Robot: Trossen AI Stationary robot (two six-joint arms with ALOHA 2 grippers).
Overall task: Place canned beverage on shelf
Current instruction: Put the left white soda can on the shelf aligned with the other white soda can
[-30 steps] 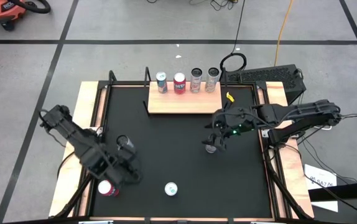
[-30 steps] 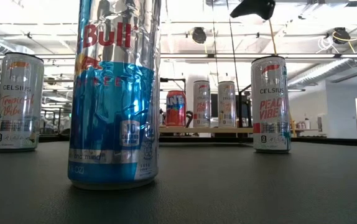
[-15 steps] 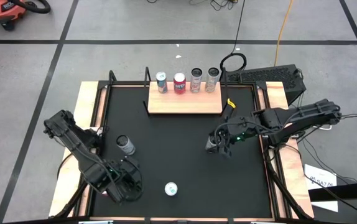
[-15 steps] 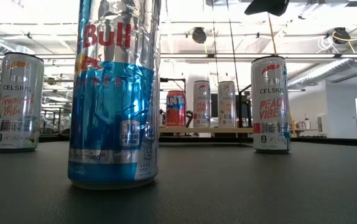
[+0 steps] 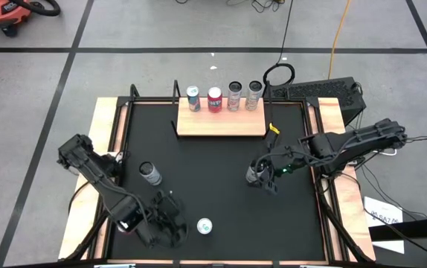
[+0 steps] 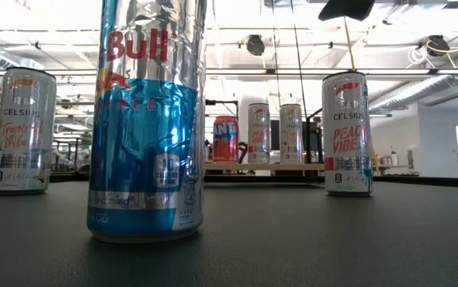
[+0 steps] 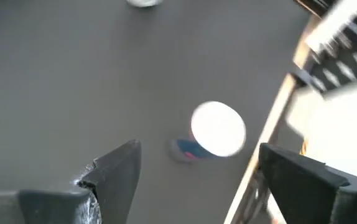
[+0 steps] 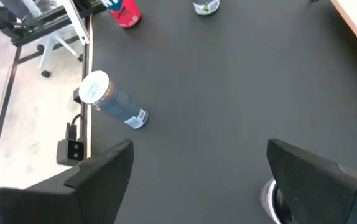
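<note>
Left gripper (image 5: 165, 223) hovered wide open near the mat's front-left corner; its wrist view showed a blue-and-red can (image 7: 211, 132) between the spread fingers, seemingly untouched, which the high view showed just right of the gripper. That was the Red Bull can (image 5: 204, 226). The shelf (image 5: 221, 119) at the back carried four cans. Right gripper (image 5: 262, 177) hung open over a Celsius can (image 6: 347, 134).

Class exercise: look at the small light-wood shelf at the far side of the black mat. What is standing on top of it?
Four upright cans stand in a row along the back edge of the shelf: a teal-topped can, a red can and two silver cans. In the low view, nearer cans hide part of the row.
</note>
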